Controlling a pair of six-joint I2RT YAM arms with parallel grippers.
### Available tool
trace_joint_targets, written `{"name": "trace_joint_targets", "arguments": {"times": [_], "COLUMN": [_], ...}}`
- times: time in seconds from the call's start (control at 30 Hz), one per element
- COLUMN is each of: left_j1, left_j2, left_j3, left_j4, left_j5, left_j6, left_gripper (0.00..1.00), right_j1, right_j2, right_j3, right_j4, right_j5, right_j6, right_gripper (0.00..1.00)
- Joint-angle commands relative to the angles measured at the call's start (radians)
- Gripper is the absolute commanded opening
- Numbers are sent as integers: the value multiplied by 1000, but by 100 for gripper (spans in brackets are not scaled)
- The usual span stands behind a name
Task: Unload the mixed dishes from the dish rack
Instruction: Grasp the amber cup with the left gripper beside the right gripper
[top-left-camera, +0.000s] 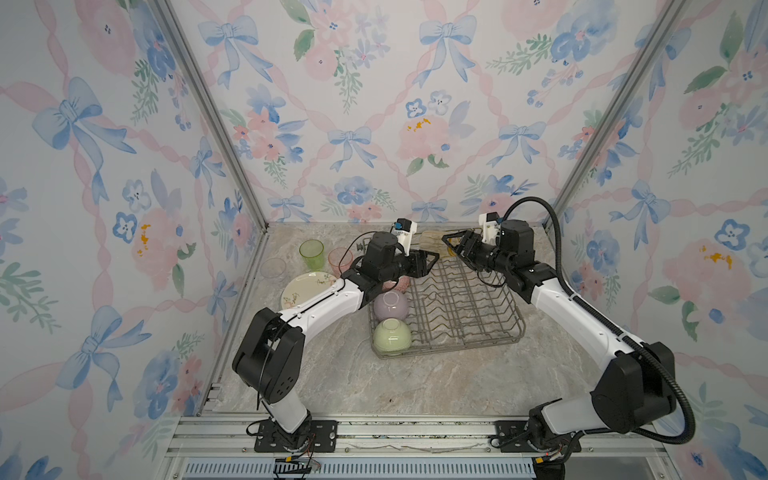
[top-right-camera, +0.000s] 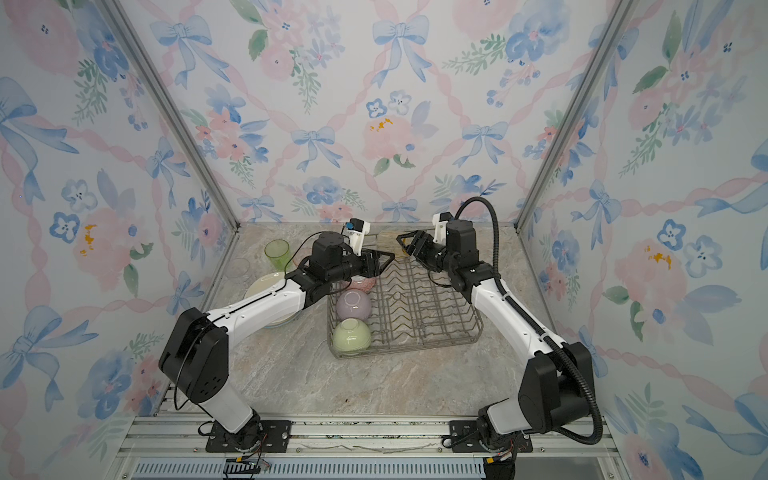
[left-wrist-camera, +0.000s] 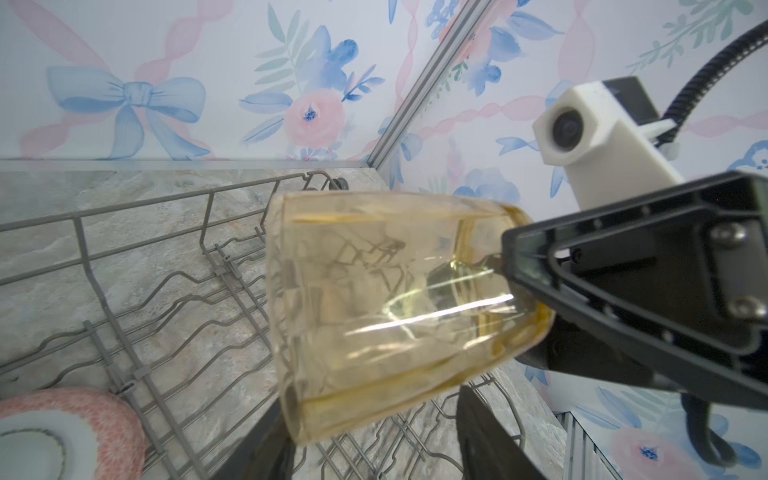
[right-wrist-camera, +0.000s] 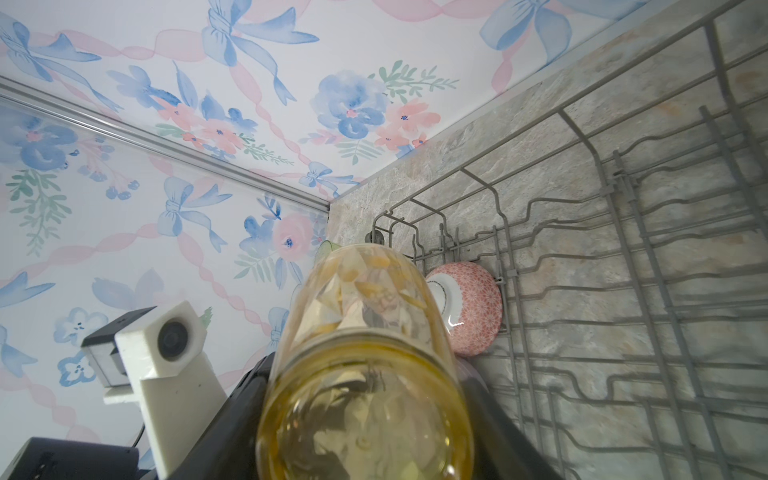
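1. Closest in: the green bowl (top-left-camera: 392, 338) sits upside down in the 7 o'clock corner of the dish rack (top-left-camera: 512, 332). The lilac bowl (top-left-camera: 390, 305) is just behind it, and the pink bowl (right-wrist-camera: 471, 309) is further along the same side. The rest of the rack is bare tines.
2. Over the rack's 12 o'clock edge, the amber tumbler (left-wrist-camera: 386, 307) is up in the air, lying on its side.
3. The bit that matters: its long axis runs roughly 3-to-9. The base is at 3, clamped in the right gripper (top-left-camera: 451, 246). The open mouth points to 9, past the left gripper (top-left-camera: 431, 259).
4. The left fingers (left-wrist-camera: 490, 440) sit below the tumbler. I honestly can't tell if they're pressing on it yet.
5. My guess is a handover, since the left arm is nearer the unloaded pile.
6. View differences:
   - In both top views the tumbler is a faint smear and the pink bowl is mostly under the left arm.
   - The left wrist view shows the tumbler's whole side and the right gripper's finger over the base.
   - The right wrist view looks at the tumbler base-on, with its own pads (right-wrist-camera: 498, 415) flanking the base, and it hides the left fingers.
7. Furthest out, on the table (top-left-camera: 415, 386) around 10 o'clock from the rack: the stacked plates (top-left-camera: 305, 291), a green tumbler (top-left-camera: 311, 253), a pink tumbler (top-left-camera: 340, 257) and a clear tumbler (top-left-camera: 273, 268).
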Motion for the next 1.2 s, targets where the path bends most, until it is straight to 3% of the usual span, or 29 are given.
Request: {"name": "trace_joint_targets", "arguments": {"times": [0.0,0.27,0.47,0.67,0.83,1.1,1.17], "left_j1": [3,1,2,4,5,-10,-32], "left_j2": [11,3,-1,2,-10,-50,-61], "left_j3": [2,-8,-14,-14,-22,-54,-36], "left_j4": [72,130,129,130,131,88,14], "left_j5": [58,105,60,38,13,-70,-145], "left_j6": [1,1,1,-4,-3,20,47], "left_gripper": [60,49,30,25,1,0,0], "right_j1": [11,10,14,22,23,14,6], "right_j2": [4,18,44,60,51,14,-4], "right_j3": [-14,-16,-37,-43,-65,-106,-122], "right_j4": [73,86,159,166,174,162,147], "right_j5": [-76,-94,-129,-155,-155,-142,-128], "right_j6": [45,58,117,134,140,120,105], "right_gripper": [51,51,51,51,51,54,63]}}
